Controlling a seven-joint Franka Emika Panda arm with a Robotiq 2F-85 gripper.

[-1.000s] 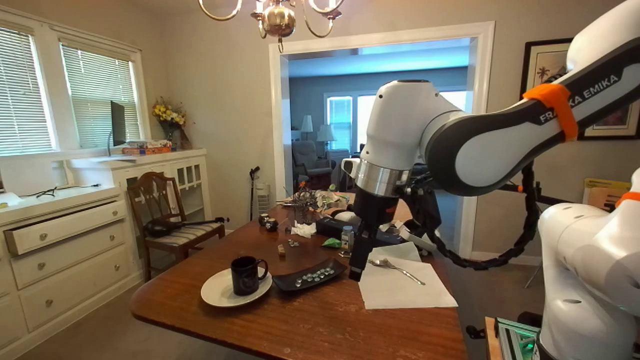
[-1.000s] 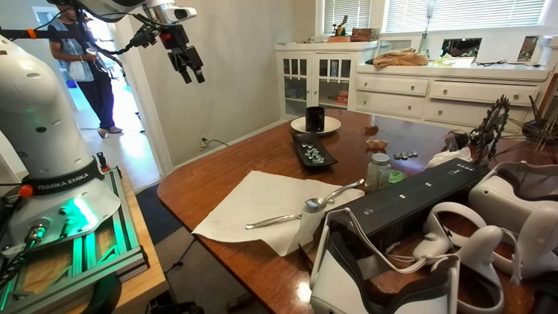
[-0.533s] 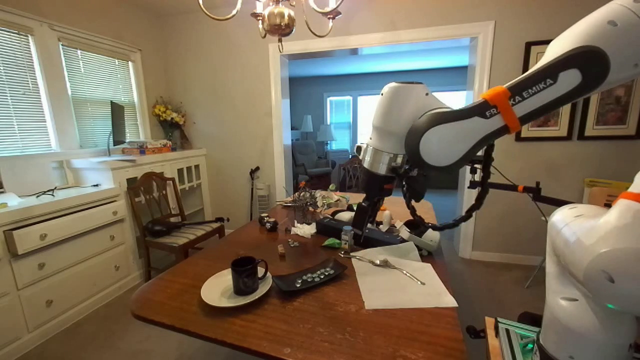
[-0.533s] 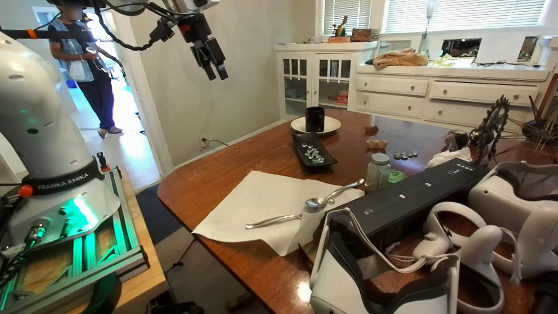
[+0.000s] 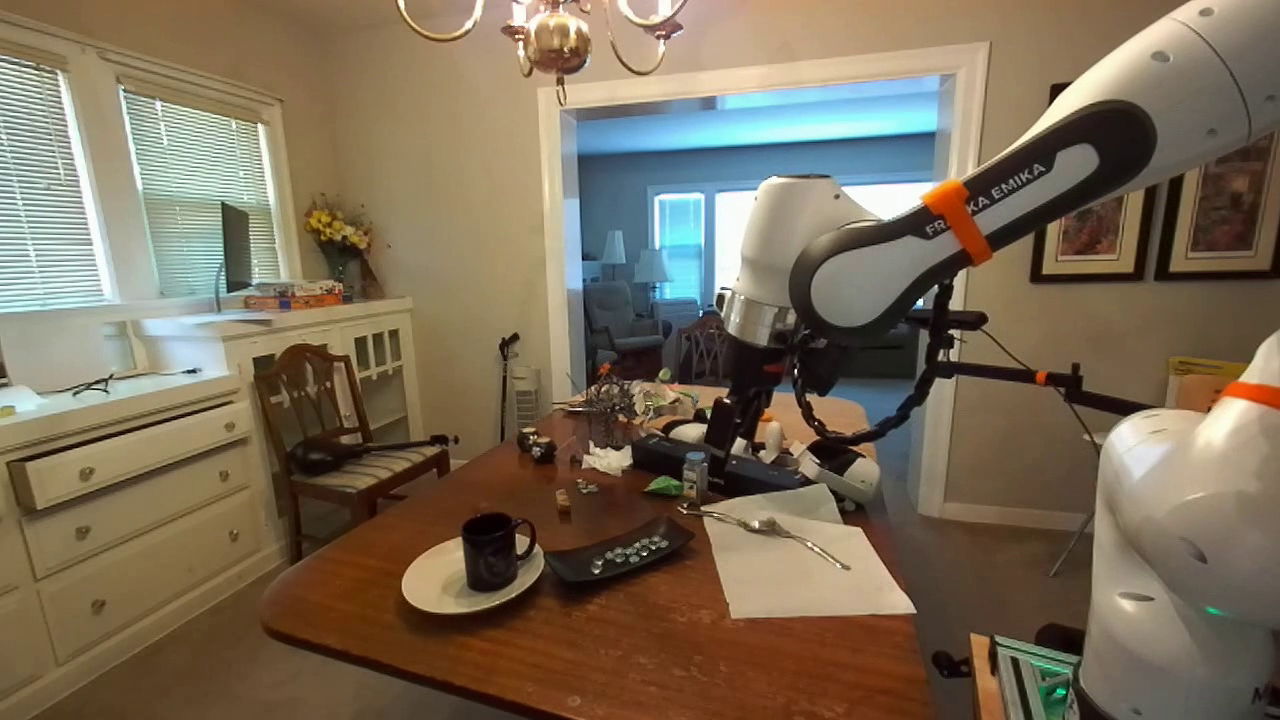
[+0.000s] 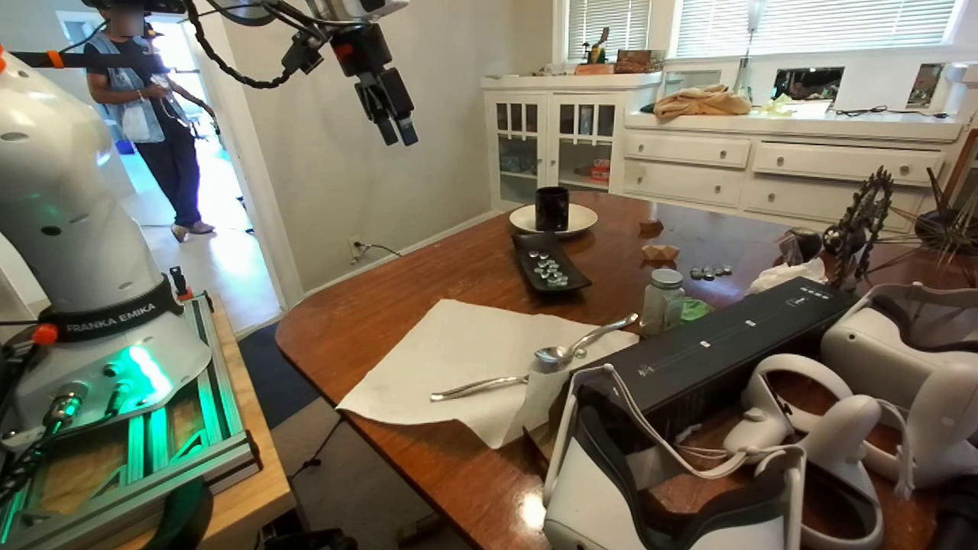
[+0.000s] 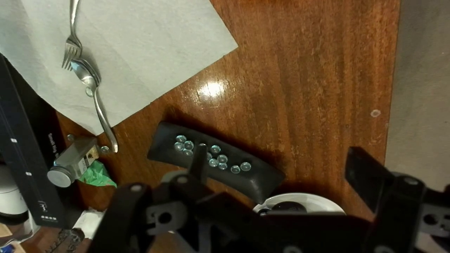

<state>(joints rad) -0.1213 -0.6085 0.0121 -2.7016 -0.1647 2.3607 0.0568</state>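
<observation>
Arm [image 5: 880, 280] has swung over the last second, gripper [image 6: 401, 141] shifting away from the robot base [image 6: 164, 351] in an exterior view; things on the wooden table [image 5: 700, 660] lie as they did, so likely just travel through air, no contact. Fingers [image 7: 198, 165] spread wide in wrist view, nothing held between them. White paper [image 7: 151, 45] reaches the table edge facing the base. White plate [image 5: 432, 585] sits nearest the rounded corner farther from the base. Black rectangular tray [image 7: 263, 177] lies inward of that corner, one end touching or just beside the plate, can't tell; it's well below the gripper, partly hidden by a finger in wrist view. Black mug [image 5: 490, 553] stands upright on the plate. Spoon [image 7: 92, 82] overlaps fork [image 7: 73, 44] on the paper, spoon handle running off it. Clear glass gems [image 7: 222, 159] sit in the tray.
</observation>
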